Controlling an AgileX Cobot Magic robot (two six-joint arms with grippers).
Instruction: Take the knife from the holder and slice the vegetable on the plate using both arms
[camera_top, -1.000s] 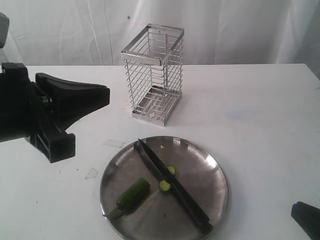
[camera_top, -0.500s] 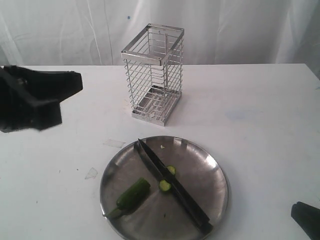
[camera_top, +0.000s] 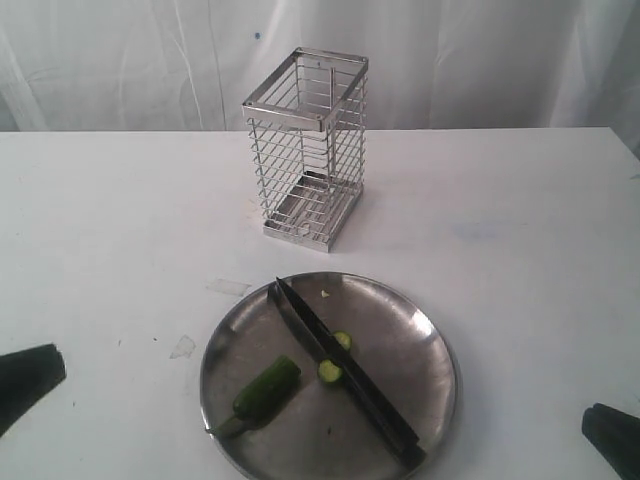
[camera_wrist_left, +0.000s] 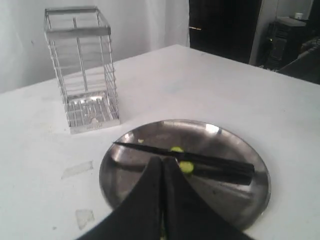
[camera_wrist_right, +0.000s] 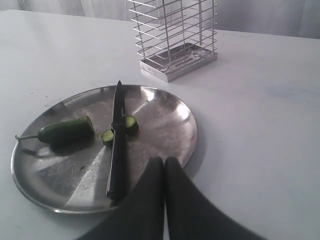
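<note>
I read my left pincer and right pincer clenched, both empty. The knife lies across the plate, vegetable at its 8 o'clock, holder at 12.

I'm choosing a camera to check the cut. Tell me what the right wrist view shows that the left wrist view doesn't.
Only the right wrist view shows the vegetable, stem and all, on the plate, and the shut right gripper. Only the left wrist view shows the holder's top rim, a dark panel, and the shut left gripper. Both show the plate, the knife across it, two slices by the blade, and the holder.
</note>
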